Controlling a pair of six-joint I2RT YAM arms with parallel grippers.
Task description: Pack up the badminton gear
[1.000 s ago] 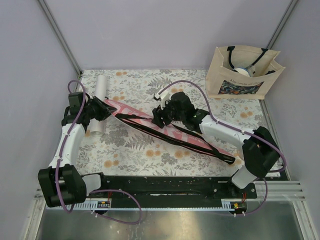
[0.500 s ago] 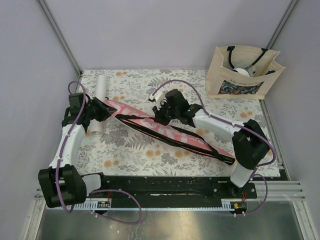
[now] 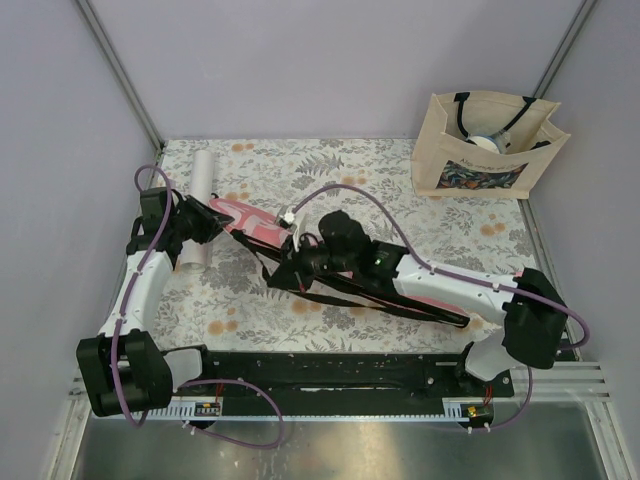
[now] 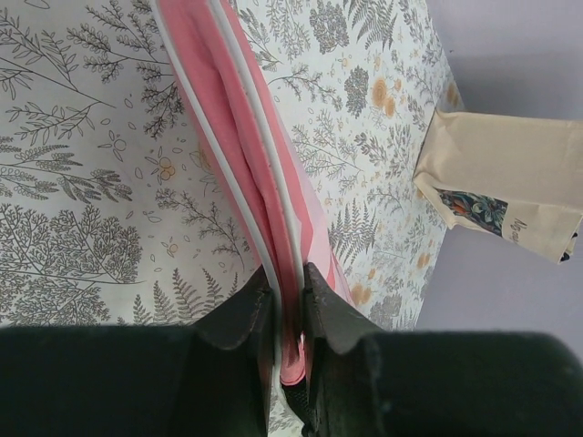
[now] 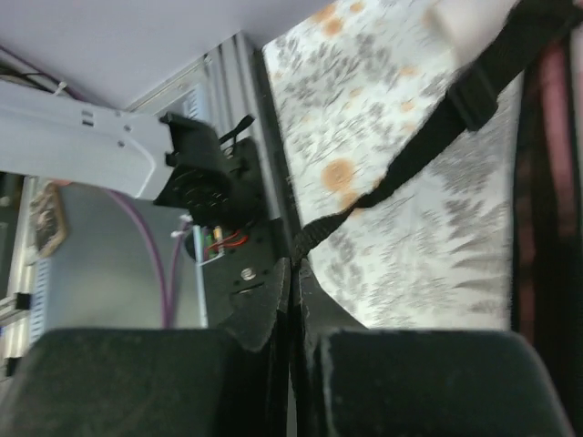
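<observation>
The long pink racket cover (image 3: pixel 252 226) lies slantwise across the floral mat, from far left to near right. My left gripper (image 3: pixel 207 222) is shut on its far-left end; in the left wrist view the pink and white edges of the cover (image 4: pixel 246 155) run up from between my left gripper's (image 4: pixel 290 293) jaws. The cover's black strap (image 3: pixel 440 316) trails along its near side. My right gripper (image 3: pixel 274 280) is shut on this strap (image 5: pixel 428 146), pinching it at my right gripper's (image 5: pixel 293 273) closed tips, and the strap is pulled taut. A white tube (image 3: pixel 201 190) lies beneath the left gripper.
A beige tote bag (image 3: pixel 487 150) with black straps stands open at the far right corner, also seen as the tote bag (image 4: pixel 501 182) in the left wrist view. The black base rail (image 3: pixel 330 375) runs along the near edge. Grey walls close in both sides and the back.
The right gripper has swung from over the cover's middle toward the near left and closed on the black strap, drawing it off the cover. The left gripper has kept its hold.
</observation>
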